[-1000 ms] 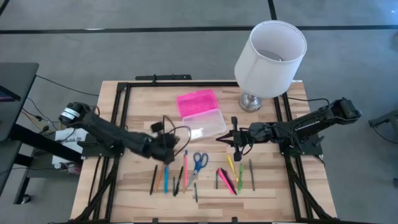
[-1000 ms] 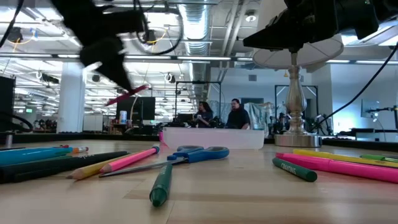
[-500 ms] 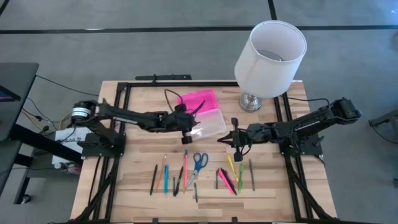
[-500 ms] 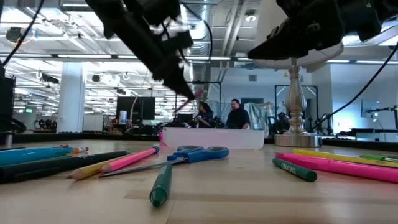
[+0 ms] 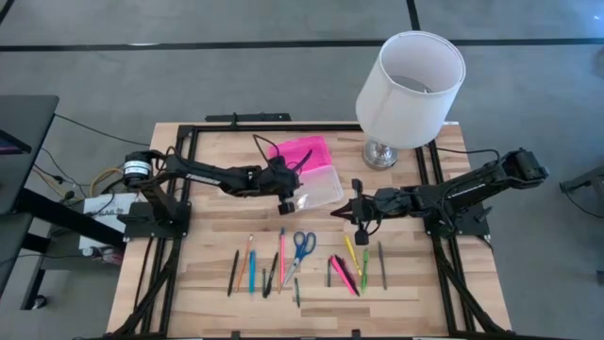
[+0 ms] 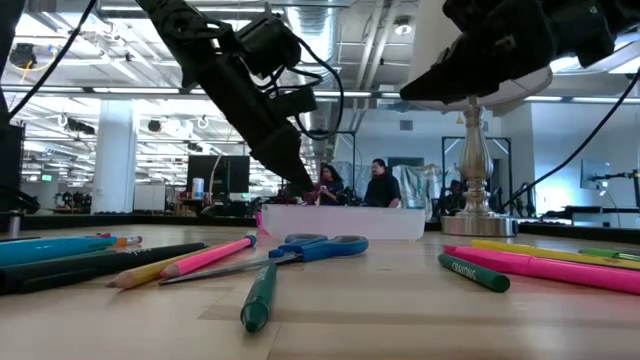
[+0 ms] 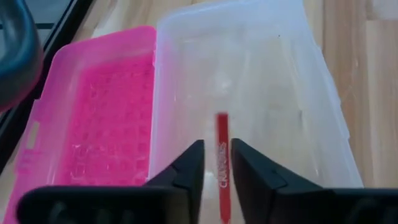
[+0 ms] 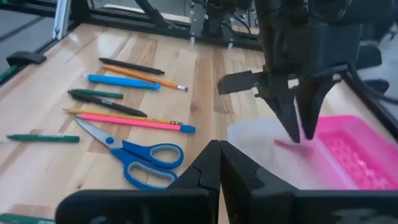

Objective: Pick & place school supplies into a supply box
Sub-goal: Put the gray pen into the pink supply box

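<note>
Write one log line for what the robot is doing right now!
left gripper: over supply box, red pen between fingers | right gripper: shut, waiting by scissors

Left hand fingers parted; right hand closed, hovering.

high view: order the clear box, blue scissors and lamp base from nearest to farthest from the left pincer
From the left pincer:
1. Clear box, directly under it.
2. Blue scissors, toward the table's front.
3. Lamp base, at the back right.

Pink, blue and red in front of you

You see a bright pink textured lid, a clear box, a red pen and blue-handled scissors.
</note>
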Controlling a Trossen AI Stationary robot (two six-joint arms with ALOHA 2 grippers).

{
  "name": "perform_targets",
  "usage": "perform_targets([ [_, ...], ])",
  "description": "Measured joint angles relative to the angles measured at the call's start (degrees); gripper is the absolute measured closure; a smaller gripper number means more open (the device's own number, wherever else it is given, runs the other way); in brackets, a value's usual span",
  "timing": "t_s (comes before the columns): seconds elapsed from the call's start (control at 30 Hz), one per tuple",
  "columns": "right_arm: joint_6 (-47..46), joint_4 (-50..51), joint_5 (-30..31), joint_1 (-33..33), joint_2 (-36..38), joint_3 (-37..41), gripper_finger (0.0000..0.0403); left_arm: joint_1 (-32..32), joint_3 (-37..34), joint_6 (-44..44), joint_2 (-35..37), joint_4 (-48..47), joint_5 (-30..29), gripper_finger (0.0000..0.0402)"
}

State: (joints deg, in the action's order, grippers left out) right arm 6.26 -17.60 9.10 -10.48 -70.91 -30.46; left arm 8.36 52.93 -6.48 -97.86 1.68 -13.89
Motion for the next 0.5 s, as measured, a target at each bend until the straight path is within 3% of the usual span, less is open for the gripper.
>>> perform_targets([
  [0.23,-6.2,4.6,0.0,-0.7,0.0,0.0,0.0403,-0.5,0.0,-1.2,0.4,0.7,0.8,0.0249],
  [0.5,-21.7,12.5,4.7,-5.1,0.0,0.0,0.0403,-5.2,0.0,-2.3,6.0,-7.0,2.7,0.0239],
])
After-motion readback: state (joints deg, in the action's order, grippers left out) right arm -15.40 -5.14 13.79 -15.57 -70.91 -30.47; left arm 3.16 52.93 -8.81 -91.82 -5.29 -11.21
